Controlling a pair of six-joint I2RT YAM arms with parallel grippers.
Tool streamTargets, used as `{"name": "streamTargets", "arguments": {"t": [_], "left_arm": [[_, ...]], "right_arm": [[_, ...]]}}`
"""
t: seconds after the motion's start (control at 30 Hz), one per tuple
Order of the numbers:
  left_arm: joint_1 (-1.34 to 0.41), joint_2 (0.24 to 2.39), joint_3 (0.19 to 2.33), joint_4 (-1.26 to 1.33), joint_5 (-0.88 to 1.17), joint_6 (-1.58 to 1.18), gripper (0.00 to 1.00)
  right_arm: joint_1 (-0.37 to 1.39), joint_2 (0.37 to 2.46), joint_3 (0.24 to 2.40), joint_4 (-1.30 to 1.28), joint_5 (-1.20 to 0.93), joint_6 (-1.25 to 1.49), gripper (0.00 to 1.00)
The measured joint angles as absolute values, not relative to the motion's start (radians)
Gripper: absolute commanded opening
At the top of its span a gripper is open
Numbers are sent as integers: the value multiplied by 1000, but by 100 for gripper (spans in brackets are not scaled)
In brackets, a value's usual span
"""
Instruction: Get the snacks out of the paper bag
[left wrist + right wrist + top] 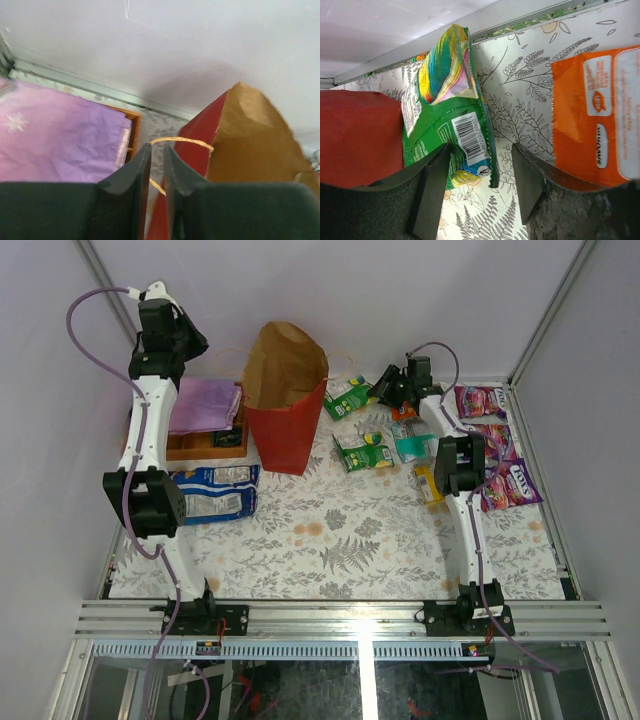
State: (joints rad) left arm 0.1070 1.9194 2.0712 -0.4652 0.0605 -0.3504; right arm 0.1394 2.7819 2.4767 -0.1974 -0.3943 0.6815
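Two states: left end effector [157, 148] pinches paper bag [250, 155] handle [182, 141], right end effector [481, 150] apart.

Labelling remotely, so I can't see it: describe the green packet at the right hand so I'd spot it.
Find the tall red paper bag. Right of its mouth lies the green packet, at the right hand's open fingers, farther back than the other green packet.

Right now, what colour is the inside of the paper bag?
Plain brown; the paper bag shows it best in the left wrist view.
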Motion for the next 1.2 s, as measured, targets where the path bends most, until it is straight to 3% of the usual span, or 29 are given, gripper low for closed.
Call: {"name": "streamTargets", "arguments": {"t": [0.07, 0.1, 0.33, 0.53, 0.63, 0.77, 1.13, 1.2], "left_arm": [[109, 1919, 2069, -469, 58, -338, 84], [110, 1919, 2068, -471, 57, -338, 97], [131, 1924, 2043, -462, 84, -352, 100], [154, 1979, 1996, -432, 163, -366, 100], [158, 2025, 1987, -411, 207, -371, 89], [158, 2072, 1987, -388, 271, -393, 65], [183, 2084, 1930, -276, 431, -476, 2], [200, 2084, 1905, -259, 453, -492, 4]], "right_arm": [[146, 2782, 2477, -197, -389, 683, 59], [149, 2782, 2477, -196, -386, 683, 55], [157, 2784, 2476, -187, -385, 703, 1], [157, 2731, 2332, -77, -385, 735, 0], [157, 2621, 2131, -2, -381, 764, 0], [157, 2503, 1939, 51, -377, 787, 0], [157, 2415, 1808, 113, -375, 820, 0], [157, 2402, 1788, 117, -375, 823, 0]]}}
